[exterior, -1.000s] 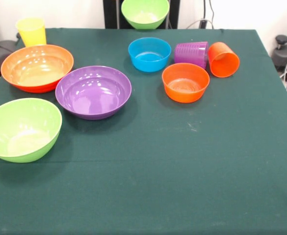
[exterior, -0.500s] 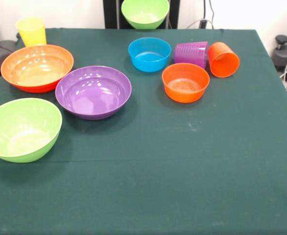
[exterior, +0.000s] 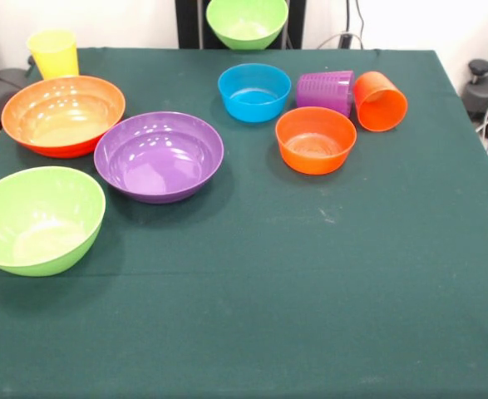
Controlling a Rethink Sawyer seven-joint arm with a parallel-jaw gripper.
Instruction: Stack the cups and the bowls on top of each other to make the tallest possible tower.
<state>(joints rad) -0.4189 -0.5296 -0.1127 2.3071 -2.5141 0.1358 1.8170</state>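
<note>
- Gripper out of sight; finger state cannot be told.
- Lime green bowl (exterior: 247,22) at far edge, apparently raised.
- Yellow cup (exterior: 53,53) upright behind large orange bowl (exterior: 63,115).
- Purple bowl (exterior: 159,155), second lime green bowl (exterior: 38,219) alongside.
- Blue bowl (exterior: 254,91), small orange bowl (exterior: 315,140) upright.
- Purple ribbed cup (exterior: 325,91), orange cup (exterior: 380,101) on their sides, touching.

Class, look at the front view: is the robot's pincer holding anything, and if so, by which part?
That cannot be told: no pincer shows in the picture.

Your green-clothed surface (exterior: 310,291) carries large bowls at nine o'clock (exterior: 159,156), small bowls (exterior: 315,140) and tipped cups (exterior: 380,100) toward one o'clock.
</note>
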